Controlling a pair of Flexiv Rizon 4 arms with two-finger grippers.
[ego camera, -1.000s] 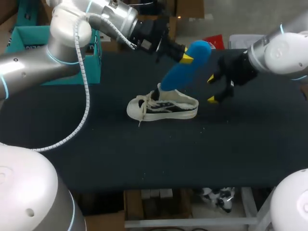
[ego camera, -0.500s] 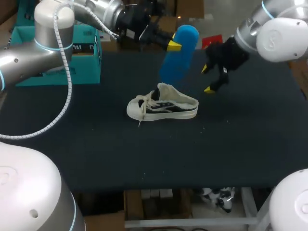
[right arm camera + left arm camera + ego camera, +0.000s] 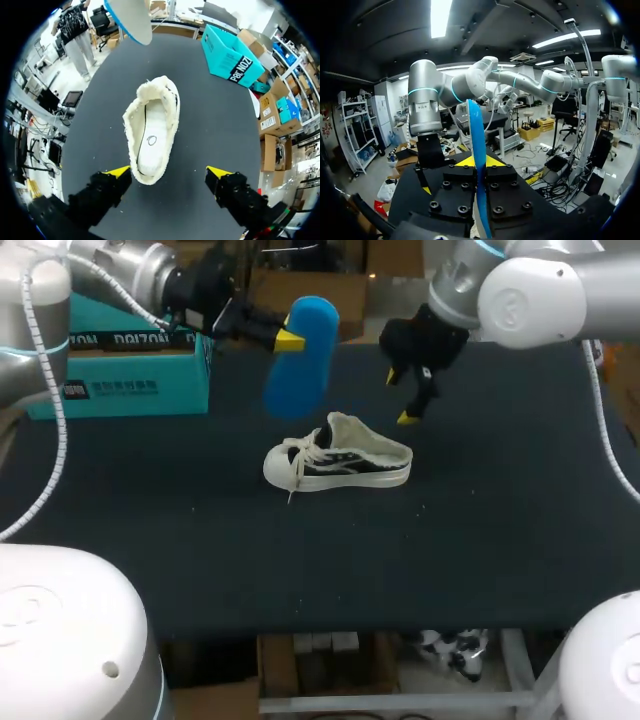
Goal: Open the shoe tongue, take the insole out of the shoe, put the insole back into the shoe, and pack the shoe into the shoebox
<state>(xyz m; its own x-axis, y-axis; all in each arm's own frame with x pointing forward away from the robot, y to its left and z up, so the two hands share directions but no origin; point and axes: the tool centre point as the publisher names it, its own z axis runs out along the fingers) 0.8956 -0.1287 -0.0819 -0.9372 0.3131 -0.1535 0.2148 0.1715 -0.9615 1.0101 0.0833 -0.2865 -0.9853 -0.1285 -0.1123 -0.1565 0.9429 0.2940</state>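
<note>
**Insole (image 3: 298, 358) aloft in the left gripper (image 3: 283, 338), shoe (image 3: 340, 462) on the table (image 3: 300, 570)**

Head view: left gripper clamped on the upper end of the blue insole, holding it in the air over the far part of the dark table, between the teal shoebox (image 3: 120, 380) and the right gripper (image 3: 399, 397). White shoe on its sole mid-table, laces loose, toe toward the left arm's side, apart from the insole. Right gripper spread wide and holding nothing, above the table just beyond the shoe's heel. Shoebox at the table's far left edge.

Left wrist view: insole (image 3: 476, 130) edge-on, pinched from both sides between the yellow tips of the left gripper (image 3: 480, 162). Right arm (image 3: 422, 110) ahead, beyond the insole.

Right wrist view: right gripper (image 3: 168, 172) wide open, one yellow tip off to each side of the heel, neither touching. Shoe (image 3: 152, 125) under and ahead, opening upward, white inside showing. Insole (image 3: 131, 17) in the air past the toe. Shoebox (image 3: 227, 55) farther off on the table (image 3: 215, 130).
</note>
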